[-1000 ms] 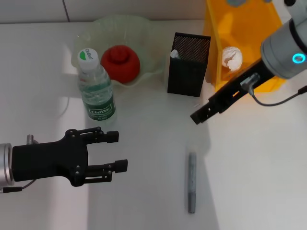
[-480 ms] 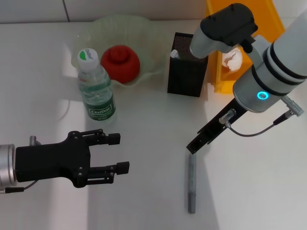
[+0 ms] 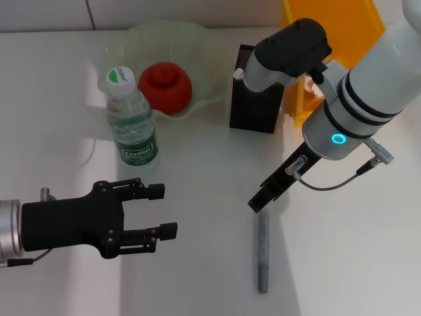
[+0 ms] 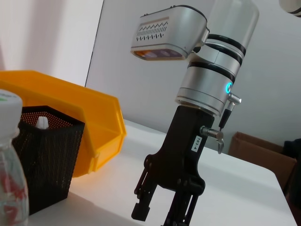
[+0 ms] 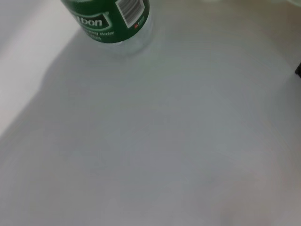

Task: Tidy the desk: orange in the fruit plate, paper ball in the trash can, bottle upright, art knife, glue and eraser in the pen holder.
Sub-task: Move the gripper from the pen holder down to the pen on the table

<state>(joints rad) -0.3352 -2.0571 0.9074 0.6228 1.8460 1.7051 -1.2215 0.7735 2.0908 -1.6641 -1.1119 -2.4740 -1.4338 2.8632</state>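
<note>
Right end effector [image 3: 262, 201] hangs just above the top end of the grey art knife [image 3: 263, 251] lying flat on the worktop [image 3: 197, 164], fingers pointing down at it, so my read is a pick of the knife for the pen holder [image 3: 258, 89]; the head view only shows the tip as one dark block, but the left wrist view shows its fingers [image 4: 141, 209] wide apart with nothing between them. Left end effector [image 3: 148, 217] is parked low at the near left, fingers apart, empty, well clear of the knife. Rest looks sorted: orange [image 3: 165, 87] sits in the fruit plate [image 3: 197, 39], bottle [image 3: 131, 118] stands upright just in front of the plate, something white pokes out of the pen holder, can't tell what. Yellow bin [image 3: 329, 26] is to the right of the holder, mostly covered by the right arm, so the paper ball is only partly visible now. Left wrist view gives the side-on look at the right end effector plus holder [image 4: 42, 160] and bin [image 4: 70, 127], no knife. Right wrist view shows only the bottle base [image 5: 113, 21] and bare worktop, no knife and none of its own fingers.
</note>
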